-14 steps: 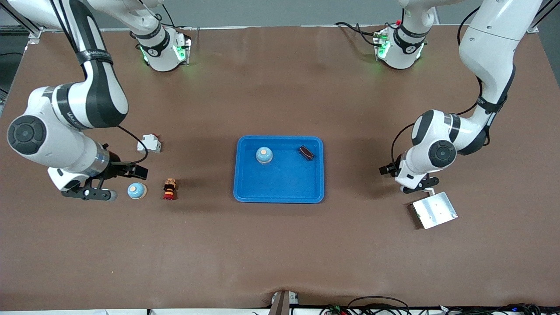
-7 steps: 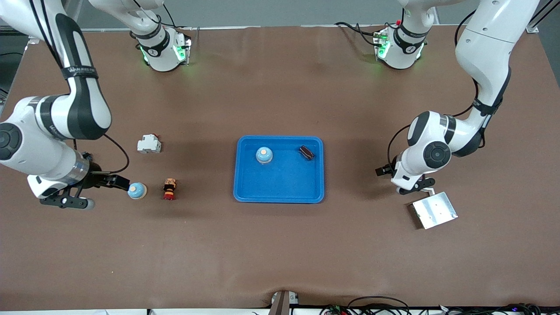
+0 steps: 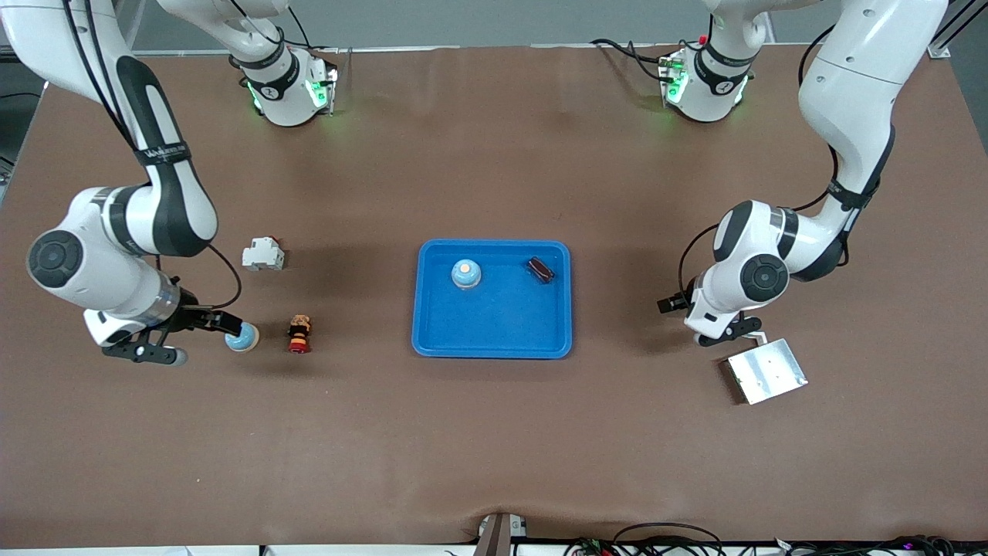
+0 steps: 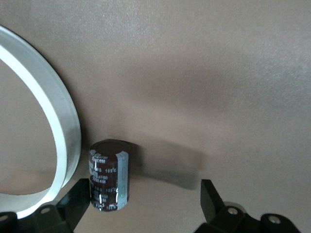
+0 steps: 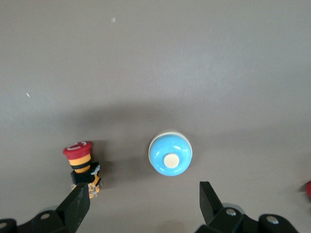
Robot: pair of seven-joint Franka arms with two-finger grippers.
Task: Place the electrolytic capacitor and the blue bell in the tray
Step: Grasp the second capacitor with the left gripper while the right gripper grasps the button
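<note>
The bright-blue tray lies mid-table and holds a blue bell and a dark capacitor lying on its side. A second blue bell sits on the table toward the right arm's end. My right gripper is open well above it; in the right wrist view the bell lies ahead of the open gripper. My left gripper is low by the silver plate. It is open around an upright brown capacitor, close to one finger.
A red-and-yellow push button stands beside the loose bell, also in the right wrist view. A white block lies farther from the camera. A silver curved rim is right beside the upright capacitor.
My right arm swung outward and back, and its gripper now sits lower but still well above the loose bell. My left arm shifted slightly toward the tray.
</note>
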